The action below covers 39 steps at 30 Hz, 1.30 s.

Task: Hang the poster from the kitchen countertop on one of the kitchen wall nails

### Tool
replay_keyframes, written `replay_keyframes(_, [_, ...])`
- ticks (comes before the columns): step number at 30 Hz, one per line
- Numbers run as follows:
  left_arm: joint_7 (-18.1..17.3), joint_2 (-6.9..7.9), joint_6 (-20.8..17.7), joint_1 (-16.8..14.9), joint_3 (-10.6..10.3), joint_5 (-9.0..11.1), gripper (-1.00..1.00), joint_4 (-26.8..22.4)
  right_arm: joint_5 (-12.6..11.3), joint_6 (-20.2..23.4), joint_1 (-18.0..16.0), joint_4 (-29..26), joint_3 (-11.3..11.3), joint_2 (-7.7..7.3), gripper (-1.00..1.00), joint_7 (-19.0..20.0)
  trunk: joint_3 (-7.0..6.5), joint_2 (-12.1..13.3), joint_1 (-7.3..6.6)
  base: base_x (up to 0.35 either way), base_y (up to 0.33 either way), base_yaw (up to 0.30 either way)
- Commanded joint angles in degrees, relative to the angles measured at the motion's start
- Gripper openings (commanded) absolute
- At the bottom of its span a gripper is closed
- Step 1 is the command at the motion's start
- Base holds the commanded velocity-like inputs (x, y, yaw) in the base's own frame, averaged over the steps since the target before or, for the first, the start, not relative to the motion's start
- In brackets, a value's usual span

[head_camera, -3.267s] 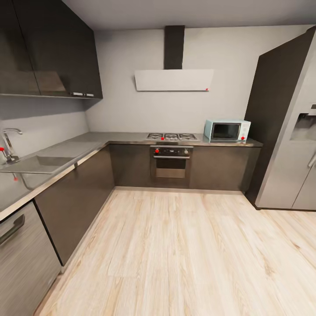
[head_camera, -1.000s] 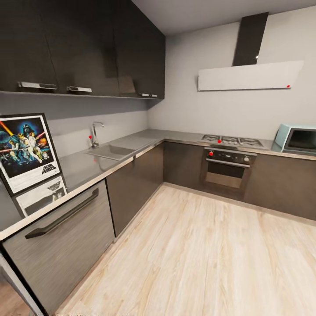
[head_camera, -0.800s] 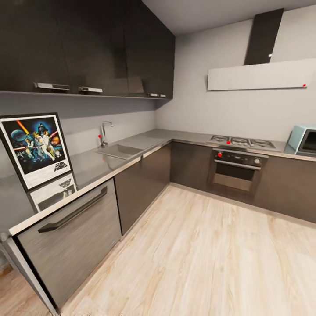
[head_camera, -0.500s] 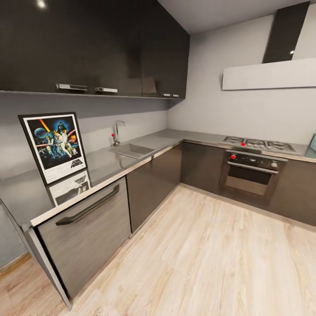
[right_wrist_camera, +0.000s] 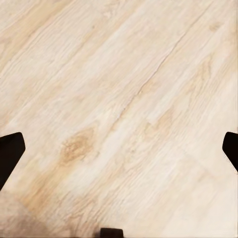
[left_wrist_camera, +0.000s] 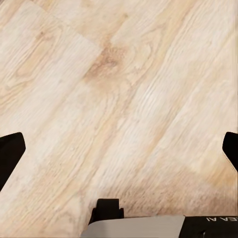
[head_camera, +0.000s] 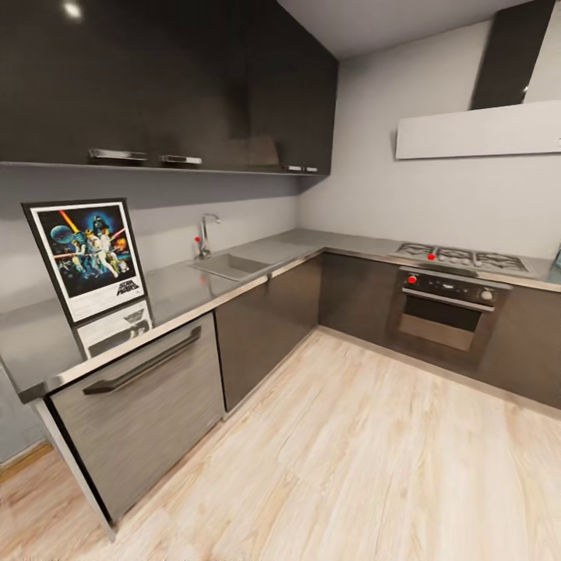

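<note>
1. One poster (head_camera: 87, 258) stands upright at the far left of the kitchen countertop (head_camera: 187, 284), leaning back against the grey wall. It is a portrait rectangle with a black frame, a white border, dark blue artwork crowded with small figures and streaks of orange, and a black logo on the white strip at the bottom.
2. Its mirror image (head_camera: 115, 328) shows in the glossy grey slab just in front of it.
3. Along the same run, to the right of the poster and well apart from it, I see the built-in sink (head_camera: 227, 266) and its tap (head_camera: 205, 234); past the corner sits the gas hob (head_camera: 460, 257) over the oven (head_camera: 446, 308).
4. My left gripper (left_wrist_camera: 119, 148) points down at pale wood floor (left_wrist_camera: 129, 99); its two dark fingertips (left_wrist_camera: 10, 153) sit far apart at opposite edges of the wrist view, spread wide with nothing between them.
5. My right gripper (right_wrist_camera: 119, 148) is the same: fingertips (right_wrist_camera: 9, 153) splayed wide over bare floorboards, gripping nothing.
6. Hard to make out: the poster's logo letters are too small to read cleanly, and the figures blur together.
7. Cut off: the range hood (head_camera: 479, 128) runs out of the right edge, and the dark wall cabinets (head_camera: 156, 78) leave the top and left of the head view.
</note>
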<state>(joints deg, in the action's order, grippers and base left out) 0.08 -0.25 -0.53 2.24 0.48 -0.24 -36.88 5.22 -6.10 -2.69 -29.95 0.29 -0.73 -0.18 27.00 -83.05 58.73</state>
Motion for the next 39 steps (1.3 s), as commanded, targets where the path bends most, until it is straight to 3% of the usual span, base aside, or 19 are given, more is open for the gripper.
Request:
replay_keyframes(1, [0.0, -0.02, 0.0, 0.0, 0.1, 0.0, 1.00, -0.1, 0.6, -0.1, 0.0, 0.1, 0.0, 0.05, 1.00, 0.0, 0.09, 0.0, 0.00, 0.000, -0.290, 0.191])
replay_keyframes(17, [0.0, -0.02, 0.4, 0.0, 0.0, 0.1, 1.00, -0.1, 0.7, -0.2, 0.0, 0.1, 0.0, 0.20, 1.00, -0.2, 0.85, 0.0, 0.00, 0.000, -0.063, 0.235])
replay_keyframes(39, [0.0, -0.02, 0.1, 0.0, 0.0, 0.1, 1.00, -0.1, 0.8, -0.2, 0.0, 0.1, 0.2, 0.03, 1.00, 0.1, 1.11, 0.0, 0.00, 0.031, -0.304, 0.058])
